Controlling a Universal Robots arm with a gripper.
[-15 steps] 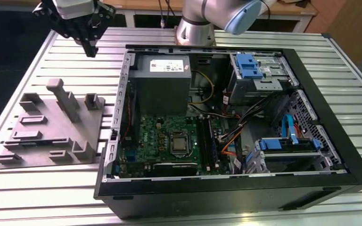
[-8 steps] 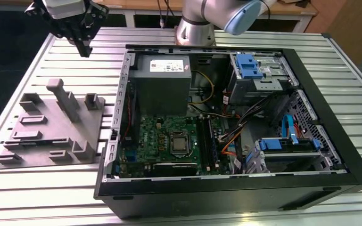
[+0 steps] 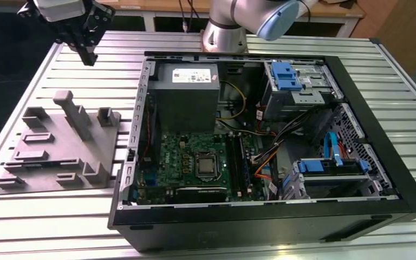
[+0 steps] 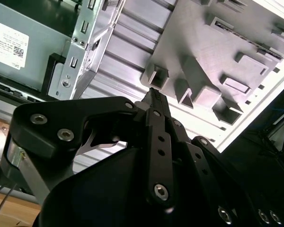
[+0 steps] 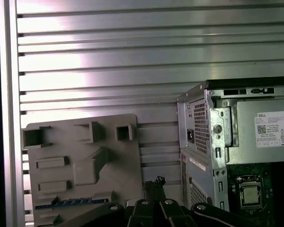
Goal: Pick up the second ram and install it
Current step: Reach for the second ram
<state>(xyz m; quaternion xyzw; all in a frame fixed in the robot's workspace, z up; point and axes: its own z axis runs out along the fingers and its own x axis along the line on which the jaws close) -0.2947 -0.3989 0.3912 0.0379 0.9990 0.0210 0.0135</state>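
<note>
Computer case [image 3: 266, 216]: one, open-sided, laid flat on the slatted aluminium table [image 3: 49, 227].
Motherboard [image 3: 186, 162]: one, seen at the near end inside the case, with one bare processor [image 3: 206, 165] mounted on it.
Drive brackets: two blue ones are counted inside the case, the near bracket [image 3: 324, 165] and the far bracket [image 3: 284, 73].
Fixture block [image 3: 56, 157]: one, grey, set just beside the case on the exterior view's left; one upright post [image 3: 65, 105] is carried on it.
Second ram [image 5: 71, 202]: one narrow dark strip, seen lying in a slot of the fixture block, outside the case.
Power supply [image 3: 186, 81]: one grey box, fitted at the far end of the case.
Gripper [image 3: 88, 57]: one, raised in the air off the case's far corner on the exterior view's left. Its fingers are drawn together, nothing is gripped or touched, and it is well apart from the second ram.
</note>
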